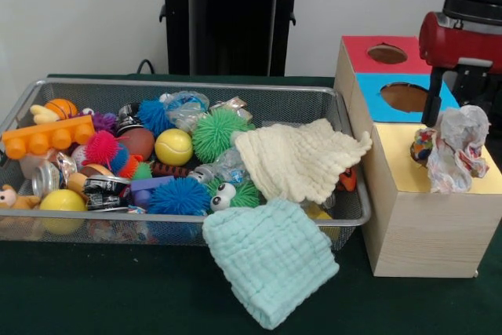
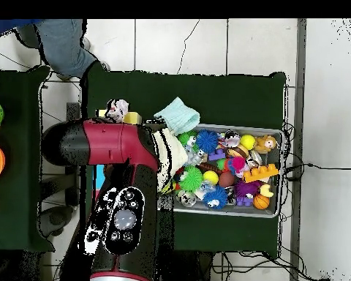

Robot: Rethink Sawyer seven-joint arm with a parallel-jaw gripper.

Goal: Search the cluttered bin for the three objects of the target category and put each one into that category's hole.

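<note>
Over the wooden box (image 1: 427, 217) at the bin's side, I have the arm (image 1: 459, 37) reaching down, its red link bent above the blue panel. From my front view the jaws (image 1: 455, 151) are just behind a crumpled white wrapper-like bundle (image 1: 459, 147) with a small colourful toy (image 1: 422, 145) pressed against it, both resting on the yellow panel (image 1: 408, 166); I cannot tell how wide the jaws stand. Just behind them sits the blue hole (image 1: 405, 97), and beyond that the red hole (image 1: 387, 54). Beside the jaws, a cream cloth (image 1: 298, 158) drapes across the wire bin (image 1: 196, 88) rim, and a mint cloth (image 1: 271, 260) spills onto the green tabletop (image 1: 94, 288). Farther off, spiky balls, a yellow ball (image 1: 173, 147) and an orange block (image 1: 47, 139) crowd the bin.
</note>
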